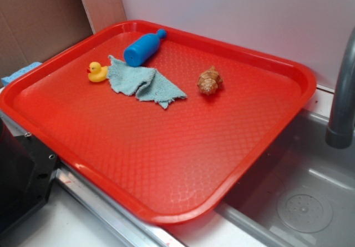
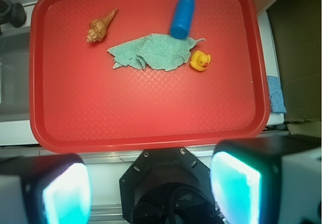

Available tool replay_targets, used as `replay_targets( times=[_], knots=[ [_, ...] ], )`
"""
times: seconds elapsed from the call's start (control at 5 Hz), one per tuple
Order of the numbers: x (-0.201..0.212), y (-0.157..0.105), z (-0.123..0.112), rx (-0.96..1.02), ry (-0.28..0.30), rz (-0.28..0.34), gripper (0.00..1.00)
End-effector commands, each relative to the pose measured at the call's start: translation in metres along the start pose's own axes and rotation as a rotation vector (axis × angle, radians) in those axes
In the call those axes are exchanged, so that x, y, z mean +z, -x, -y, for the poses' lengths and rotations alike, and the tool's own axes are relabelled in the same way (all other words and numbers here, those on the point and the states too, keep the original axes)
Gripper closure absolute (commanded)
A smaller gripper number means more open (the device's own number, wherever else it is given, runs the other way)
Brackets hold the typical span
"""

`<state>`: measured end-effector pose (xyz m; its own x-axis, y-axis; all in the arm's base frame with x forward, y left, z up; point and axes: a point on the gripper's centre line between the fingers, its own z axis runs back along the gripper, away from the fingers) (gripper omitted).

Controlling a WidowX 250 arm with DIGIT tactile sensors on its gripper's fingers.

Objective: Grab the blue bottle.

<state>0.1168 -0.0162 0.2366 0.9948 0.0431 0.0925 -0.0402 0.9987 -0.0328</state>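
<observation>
The blue bottle (image 1: 143,48) lies on its side at the far left of the red tray (image 1: 166,164), its base resting on the edge of a pale teal cloth (image 1: 143,82). From the wrist camera the blue bottle (image 2: 182,12) shows at the tray's far edge, cap pointing away. My gripper (image 2: 151,189) hangs high above the near side of the tray (image 2: 151,108), well short of the bottle. Its two glowing teal pads (image 2: 235,186) stand wide apart with nothing between them. The gripper does not appear in the exterior view.
A yellow duck (image 1: 97,72) sits left of the cloth, and a brown seashell (image 1: 209,81) lies to its right. A sink basin (image 1: 310,191) and grey faucet (image 1: 343,97) are on the right. The robot's black base (image 2: 168,186) sits below the tray's near rim.
</observation>
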Motion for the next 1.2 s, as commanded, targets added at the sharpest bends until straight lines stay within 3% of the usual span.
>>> replay_targets(
  times=[0.0, 0.6, 1.0],
  knots=[
    [0.0, 0.0, 0.0, 0.0, 0.0, 0.0, 0.0],
    [-0.054, -0.047, -0.04, 0.309, -0.105, 0.18, 0.0],
    [-0.1, -0.092, -0.063, 0.438, -0.13, 0.213, 0.0]
  ],
)
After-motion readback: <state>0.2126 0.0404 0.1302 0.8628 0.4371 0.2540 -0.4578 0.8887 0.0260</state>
